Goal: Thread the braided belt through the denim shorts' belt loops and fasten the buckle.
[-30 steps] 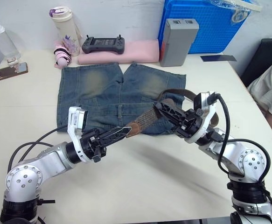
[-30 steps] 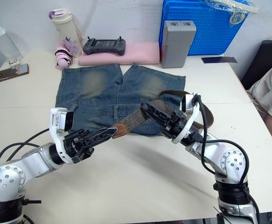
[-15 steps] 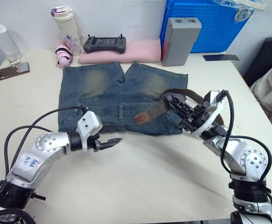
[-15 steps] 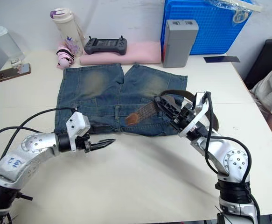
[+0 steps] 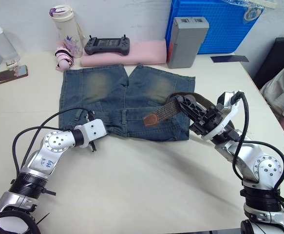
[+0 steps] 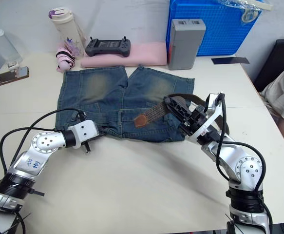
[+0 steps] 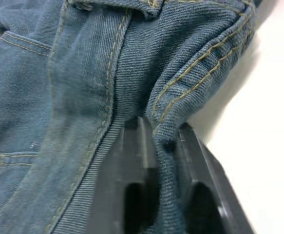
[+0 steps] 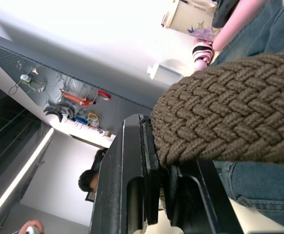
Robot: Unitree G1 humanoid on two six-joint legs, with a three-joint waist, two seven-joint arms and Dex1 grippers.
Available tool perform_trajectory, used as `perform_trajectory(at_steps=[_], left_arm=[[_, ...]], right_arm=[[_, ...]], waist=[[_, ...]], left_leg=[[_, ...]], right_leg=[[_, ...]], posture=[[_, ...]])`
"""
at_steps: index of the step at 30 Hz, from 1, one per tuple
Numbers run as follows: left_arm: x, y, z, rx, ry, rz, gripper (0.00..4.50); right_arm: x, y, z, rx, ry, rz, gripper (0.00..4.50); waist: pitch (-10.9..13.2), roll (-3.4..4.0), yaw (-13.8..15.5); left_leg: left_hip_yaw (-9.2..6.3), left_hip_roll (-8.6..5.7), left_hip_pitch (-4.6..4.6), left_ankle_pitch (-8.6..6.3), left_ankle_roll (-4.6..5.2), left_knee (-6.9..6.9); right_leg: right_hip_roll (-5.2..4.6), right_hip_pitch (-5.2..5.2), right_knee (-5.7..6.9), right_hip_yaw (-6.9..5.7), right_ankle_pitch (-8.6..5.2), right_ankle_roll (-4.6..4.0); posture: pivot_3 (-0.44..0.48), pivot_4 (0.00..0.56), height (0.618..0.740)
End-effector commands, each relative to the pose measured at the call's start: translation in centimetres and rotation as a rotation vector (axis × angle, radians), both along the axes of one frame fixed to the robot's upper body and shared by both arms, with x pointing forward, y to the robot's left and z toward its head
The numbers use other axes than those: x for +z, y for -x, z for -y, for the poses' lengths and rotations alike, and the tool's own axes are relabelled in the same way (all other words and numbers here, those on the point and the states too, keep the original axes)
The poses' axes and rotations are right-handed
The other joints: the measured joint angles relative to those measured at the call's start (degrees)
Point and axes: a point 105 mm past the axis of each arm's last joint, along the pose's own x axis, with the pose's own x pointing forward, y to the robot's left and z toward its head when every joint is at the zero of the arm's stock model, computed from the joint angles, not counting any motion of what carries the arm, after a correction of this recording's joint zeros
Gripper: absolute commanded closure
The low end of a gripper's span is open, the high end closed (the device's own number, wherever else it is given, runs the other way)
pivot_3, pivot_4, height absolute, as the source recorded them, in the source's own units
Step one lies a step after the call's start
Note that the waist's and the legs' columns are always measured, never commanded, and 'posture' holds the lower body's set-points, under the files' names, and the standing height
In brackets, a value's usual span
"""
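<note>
We see the blue denim shorts with faded yellowish patches lying flat on the white table, legs toward the far edge and the stitched waistband toward the near edge. The left gripper sits at the waistband's left end, its 2 black fingers nearly closed and pinching a fold of the stitched denim between them. In the head views this gripper is mostly hidden under the wrist housing, at the near left corner of the shorts.

The dark brown braided belt is held up diagonally over the right leg of the shorts. Its tan leather tip sticks out in the air above the waistband, near the middle. The right gripper clamps the woven strap between its 2 fingers, raised well over the shorts' right edge. Behind that gripper the belt loops back toward the right edge of the table. 1 belt loop shows near the waistband's centre, with no strap through it. We cannot make out the buckle.
</note>
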Motion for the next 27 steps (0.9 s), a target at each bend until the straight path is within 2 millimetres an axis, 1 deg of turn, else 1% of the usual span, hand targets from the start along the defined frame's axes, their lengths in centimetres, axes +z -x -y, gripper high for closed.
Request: perform_trajectory(at_steps=[1,4,7,12,13,14,15,16,17,18,20,23,25,27], left_arm=[[1.2,2.7,-0.7,-0.067,0.019,-0.021,4.41],[2.5,5.4,-0.6,-0.14,0.075,-0.058,4.41],[2.9,7.1,-1.0,-0.149,0.114,-0.119,4.41],[2.1,7.2,-2.6,-0.033,0.09,-0.168,4.41],[1.6,7.4,-2.6,-0.029,0.078,-0.185,4.41],[0.9,7.4,-2.7,-0.019,0.064,-0.196,3.91],[0.4,7.5,-2.8,-0.014,0.054,-0.203,3.91],[-0.1,7.7,-2.8,-0.018,0.034,-0.213,3.31],[-0.4,7.8,-2.8,-0.02,0.018,-0.218,3.01],[-0.6,7.9,-2.8,-0.023,0.013,-0.222,2.41],[-0.8,8.2,-2.5,-0.038,0.032,-0.242,1.78],[-0.7,8.6,-1.7,-0.073,0.084,-0.265,1.78],[-0.4,8.9,-1.2,-0.093,0.103,-0.276,1.78],[0.0,9.1,-0.8,-0.116,0.119,-0.284,1.78]], right_arm=[[1.0,0.3,1.3,-0.076,0.017,0.049,4.5],[0.6,0.0,2.2,-0.141,0.045,0.026,4.5],[0.3,-0.5,3.2,-0.214,0.061,-0.015,4.5],[0.7,-0.8,5.2,-0.315,0.071,-0.04,4.5],[1.3,-0.7,6.2,-0.343,0.067,-0.025,4.5],[2.1,-0.4,7.7,-0.382,0.063,-0.003,4.5],[2.7,-0.2,8.7,-0.405,0.059,0.013,4.5],[3.3,0.3,9.9,-0.426,0.07,0.036,4.5],[3.7,0.8,10.9,-0.443,0.088,0.054,4.5],[4.1,1.3,12.3,-0.475,0.119,0.07,4.5],[4.8,2.2,14.5,-0.531,0.171,0.104,4.5],[6.2,3.5,16.8,-0.595,0.223,0.157,4.5],[7.0,4.2,17.4,-0.615,0.263,0.194,4.5],[7.8,4.7,17.6,-0.623,0.296,0.231,4.5]], waist=[[0.0,0.0,-0.5],[0.0,0.03,-0.9],[0.0,0.06,-1.0],[0.1,0.15,-0.9],[0.1,0.17,-0.9],[0.1,0.19,-0.9],[0.1,0.21,-0.9],[0.1,0.23,-0.9],[0.2,0.29,-0.6],[0.2,0.29,-0.4],[0.2,0.29,0.2],[0.2,0.32,0.4],[0.2,0.34,0.4],[0.2,0.35,0.3]], left_leg=[[0.01,0.01,0.0,0.0,0.0,-0.03],[0.0,0.01,-0.02,-0.01,0.0,-0.09],[0.0,0.0,-0.04,-0.02,0.01,-0.02],[-0.02,0.0,0.06,0.02,-0.04,-0.01],[-0.02,0.0,0.06,0.02,-0.04,-0.01],[-0.02,0.0,0.06,0.02,-0.04,-0.01],[-0.02,0.0,0.06,0.02,-0.04,-0.02],[-0.02,0.0,0.04,0.01,-0.03,-0.02],[-0.02,0.0,0.03,0.01,-0.02,-0.04],[-0.02,0.0,0.01,-0.01,0.02,-0.06],[0.0,0.0,0.02,-0.02,0.03,-0.06],[0.01,0.0,0.06,-0.04,0.07,-0.03],[0.01,0.0,0.14,-0.06,0.1,0.0],[0.01,0.0,0.16,-0.11,0.21,0.0]], right_leg=[[0.01,-0.01,-0.02,0.0,0.0,0.0],[0.0,-0.01,-0.1,-0.01,0.0,0.0],[-0.03,0.0,-0.11,-0.01,0.0,0.0],[-0.03,0.08,-0.04,-0.01,0.0,0.0],[-0.02,0.08,-0.02,-0.01,0.0,0.0],[-0.02,0.08,0.01,-0.01,0.0,0.0],[-0.02,0.08,0.0,-0.01,0.0,0.0],[-0.02,0.07,-0.02,-0.01,0.0,0.0],[-0.02,0.07,-0.05,-0.01,0.0,0.0],[-0.01,0.07,-0.11,-0.03,0.0,0.0],[0.0,0.08,-0.13,-0.03,0.0,0.0],[0.0,0.16,-0.15,-0.03,0.0,0.0],[-0.01,0.21,-0.19,0.0,0.01,0.02],[-0.01,0.21,-0.25,0.01,0.01,0.02]], posture=[[0.0,0.15,0.728],[0.0,0.15,0.728],[0.0,0.15,0.728],[0.0,0.15,0.728],[0.0,0.15,0.728],[0.0,0.15,0.728],[0.0,0.15,0.728],[0.0,0.15,0.728],[0.0,0.15,0.728],[0.0,0.15,0.728],[0.0,0.15,0.728],[0.0,0.15,0.728],[0.0,0.15,0.728],[0.0,0.15,0.728]])
